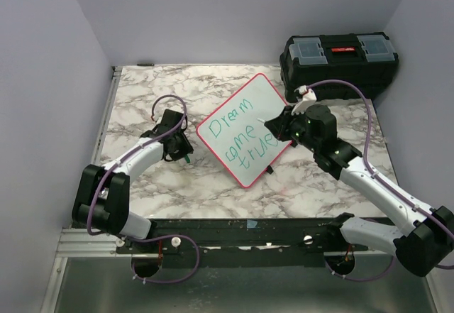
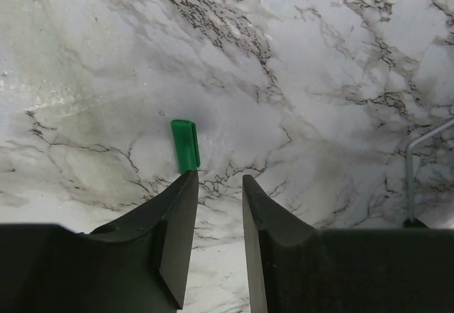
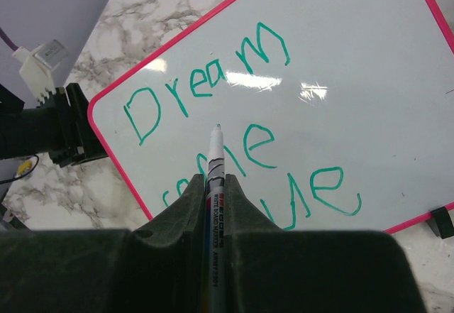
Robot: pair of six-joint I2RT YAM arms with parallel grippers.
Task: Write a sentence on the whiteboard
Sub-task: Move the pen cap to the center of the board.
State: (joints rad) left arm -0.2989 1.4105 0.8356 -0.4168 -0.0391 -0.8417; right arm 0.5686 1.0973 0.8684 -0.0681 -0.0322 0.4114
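Note:
The whiteboard [image 1: 248,107] with a red-pink rim lies turned at an angle in the middle of the marble table. The green sentence [image 1: 245,130] reads "Dream" with "come" and "true" below it. It also shows in the right wrist view [image 3: 206,89] on the board [image 3: 355,64]. My right gripper [image 3: 215,179] is shut on a white marker [image 3: 215,153]. The marker's tip is over the board between "Dream" and "come"; I cannot tell whether it touches. My left gripper [image 2: 216,178] is open and empty left of the board, over the table. A green marker cap [image 2: 185,145] lies just beyond its left fingertip.
A black toolbox [image 1: 339,61] stands at the back right, behind the right arm [image 1: 369,174]. A small black clip [image 3: 441,221] sits on the board's near rim. The left arm's wrist [image 3: 42,128] is close to the board's left corner. Grey walls enclose the table.

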